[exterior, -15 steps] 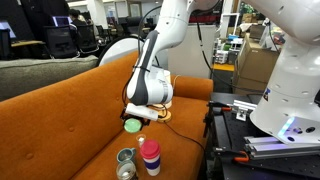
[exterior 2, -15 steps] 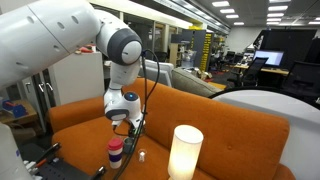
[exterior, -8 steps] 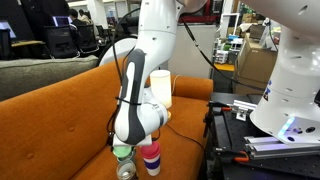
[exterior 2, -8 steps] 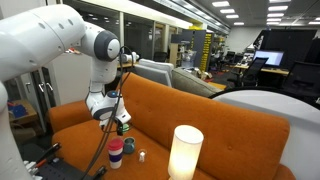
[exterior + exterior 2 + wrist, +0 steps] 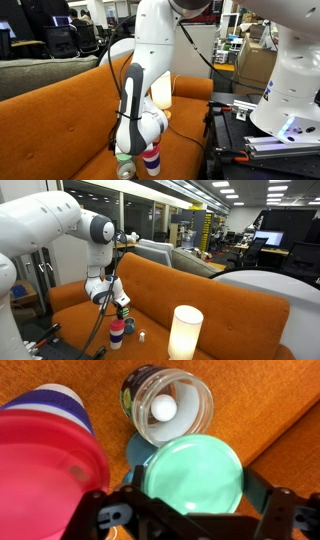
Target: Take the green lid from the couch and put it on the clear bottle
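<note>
Your gripper (image 5: 195,510) is clamped on the green lid (image 5: 192,472). You have dropped low since a second ago. The clear bottle (image 5: 170,405) sits just past it at 11 o'clock, on the couch (image 5: 270,400). Nudge there, then lower.

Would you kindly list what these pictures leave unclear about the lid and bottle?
Clear bottle: cut by the bottom edge and the arm in an exterior view.
Same bottle: unseen in an exterior view, probably behind the pink bottle.
Green lid: height over the bottle unclear; wrist view looks straight down.
</note>
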### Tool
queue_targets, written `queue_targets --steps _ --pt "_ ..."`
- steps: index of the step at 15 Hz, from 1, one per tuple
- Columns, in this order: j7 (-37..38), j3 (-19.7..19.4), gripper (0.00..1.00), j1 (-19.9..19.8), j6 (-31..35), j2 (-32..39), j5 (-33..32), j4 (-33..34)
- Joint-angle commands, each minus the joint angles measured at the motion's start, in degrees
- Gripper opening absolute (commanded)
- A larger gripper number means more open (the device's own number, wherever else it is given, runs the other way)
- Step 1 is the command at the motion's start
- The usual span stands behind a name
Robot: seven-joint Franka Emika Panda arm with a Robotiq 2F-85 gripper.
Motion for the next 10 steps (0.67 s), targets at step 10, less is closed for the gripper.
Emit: queue_targets --steps 10 --pt "-1.21 -5.51 0.70 7.89 0.83 -4.77 3.64 -3.22"
